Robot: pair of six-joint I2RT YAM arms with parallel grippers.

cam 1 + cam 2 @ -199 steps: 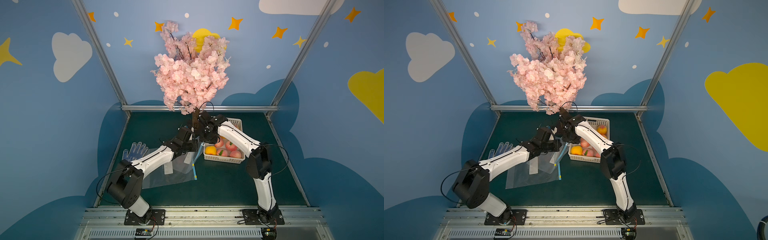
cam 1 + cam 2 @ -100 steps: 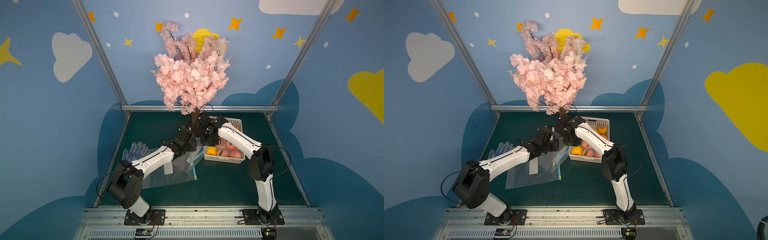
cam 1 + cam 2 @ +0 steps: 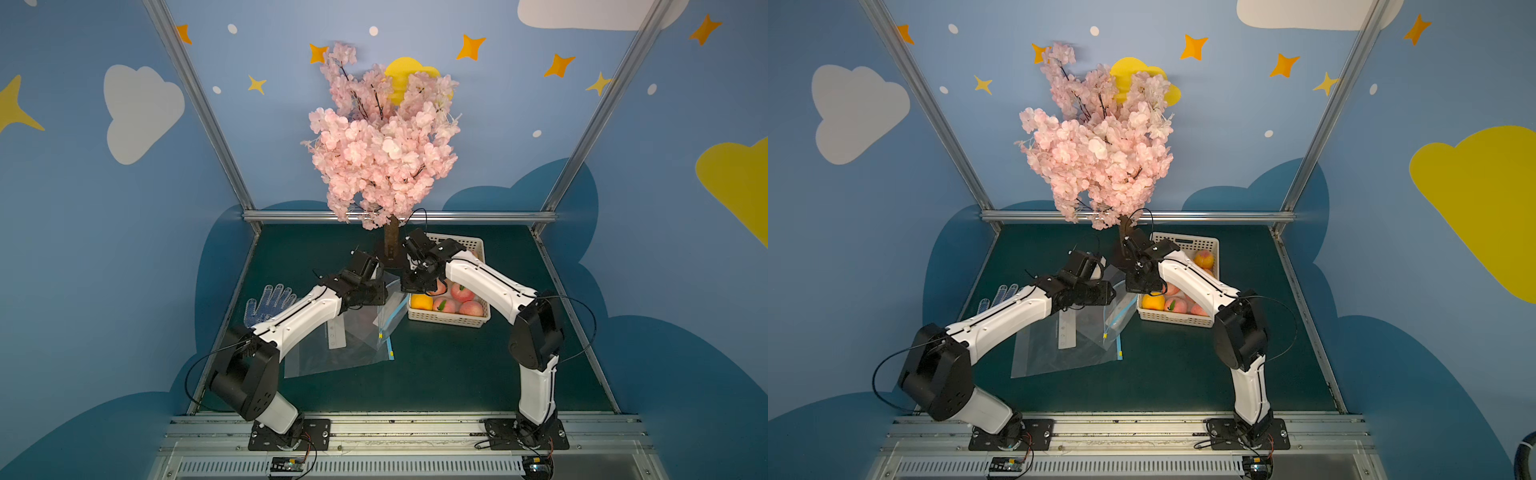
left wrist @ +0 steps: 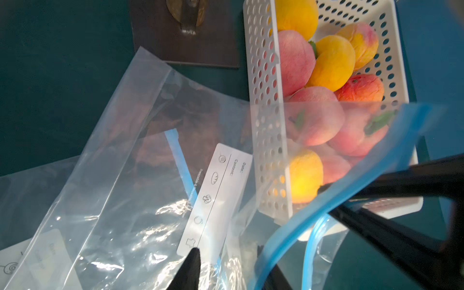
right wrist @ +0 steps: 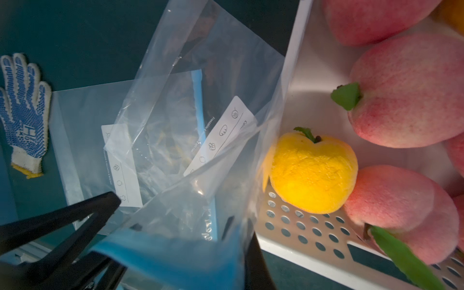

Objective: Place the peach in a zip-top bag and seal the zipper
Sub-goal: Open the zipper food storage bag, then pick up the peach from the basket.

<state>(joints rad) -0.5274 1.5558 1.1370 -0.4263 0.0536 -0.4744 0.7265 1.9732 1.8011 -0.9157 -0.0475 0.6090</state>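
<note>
Several pink and yellow peaches (image 3: 461, 293) (image 4: 296, 60) (image 5: 414, 93) lie in a white perforated basket (image 3: 449, 322) (image 3: 1177, 318); none is held. A clear zip-top bag (image 3: 392, 309) (image 3: 1119, 309) with a blue zipper strip (image 4: 326, 208) hangs raised by its mouth beside the basket. My right gripper (image 3: 409, 286) (image 5: 238, 233) is shut on that blue zipper edge. My left gripper (image 3: 380, 291) (image 4: 227, 261) is right next to it, jaws apart, with bag film and the zipper rim between its fingers.
Another clear bag (image 3: 332, 349) lies flat on the green table under the raised one. A white and blue dotted glove (image 3: 270, 305) (image 5: 23, 113) lies to the left. A pink blossom tree (image 3: 382, 153) stands on a dark base (image 4: 185, 32) just behind both grippers.
My right gripper has closed on the bag's zipper edge. My left gripper's jaws have come apart. Both arms stay close together by the basket.
</note>
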